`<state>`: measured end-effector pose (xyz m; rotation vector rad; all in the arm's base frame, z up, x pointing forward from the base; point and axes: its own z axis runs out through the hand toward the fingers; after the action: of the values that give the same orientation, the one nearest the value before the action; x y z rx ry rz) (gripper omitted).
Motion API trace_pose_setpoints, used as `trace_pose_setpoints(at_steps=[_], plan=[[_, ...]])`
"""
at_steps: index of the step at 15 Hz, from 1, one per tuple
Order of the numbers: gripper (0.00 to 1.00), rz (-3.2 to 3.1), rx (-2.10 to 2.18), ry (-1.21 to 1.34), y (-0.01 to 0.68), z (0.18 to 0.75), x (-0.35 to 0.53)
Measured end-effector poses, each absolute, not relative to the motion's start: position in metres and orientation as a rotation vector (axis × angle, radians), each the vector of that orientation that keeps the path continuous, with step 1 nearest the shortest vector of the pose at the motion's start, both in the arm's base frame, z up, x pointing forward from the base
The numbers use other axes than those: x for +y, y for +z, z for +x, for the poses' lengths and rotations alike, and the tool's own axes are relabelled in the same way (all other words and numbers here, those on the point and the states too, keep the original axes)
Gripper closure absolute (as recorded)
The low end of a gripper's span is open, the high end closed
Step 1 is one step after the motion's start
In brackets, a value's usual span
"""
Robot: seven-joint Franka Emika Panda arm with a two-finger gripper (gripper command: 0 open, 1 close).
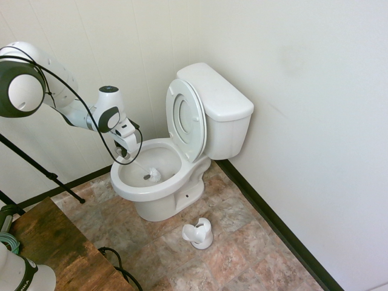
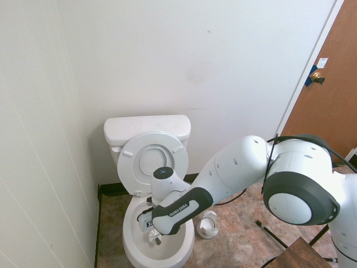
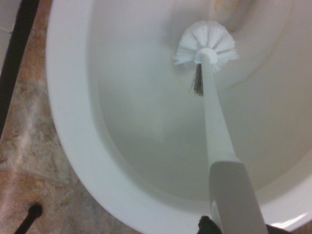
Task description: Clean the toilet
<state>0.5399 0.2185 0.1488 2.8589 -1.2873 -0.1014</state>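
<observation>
White gripper (image 1: 125,151) hanging over the bowl's near rim, jaws clenching tight on the brush (image 1: 150,174) handle. Brush head resting low inside the toilet (image 1: 176,159) bowl. Standing beyond, against the wall: raised seat and tank.

one toilet (image 1: 182,163), one brush (image 3: 207,48) (white), one brush holder (image 1: 199,234)

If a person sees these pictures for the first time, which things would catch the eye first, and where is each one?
First comes the toilet in the corner, its seat and lid raised against the tank. Next is the gripper above the bowl, shut on a white toilet brush whose bristle head is down inside the bowl. The small white brush holder stands empty on the tiled floor beside the toilet's base.
</observation>
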Motion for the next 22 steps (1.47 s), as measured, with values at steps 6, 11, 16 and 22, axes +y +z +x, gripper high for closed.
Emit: trace_pose_setpoints(at_steps=[6, 11, 16, 22], plan=[[1.00, 2.813, -1.413, -0.104, 0.162, 0.541, 0.139], [1.00, 2.775, -1.516, -0.002, 0.168, 0.573, 0.098], [1.00, 2.794, -1.548, 0.091, 0.166, 0.622, 0.101], [1.00, 2.830, -1.536, 0.151, 0.170, 0.650, 0.131]])
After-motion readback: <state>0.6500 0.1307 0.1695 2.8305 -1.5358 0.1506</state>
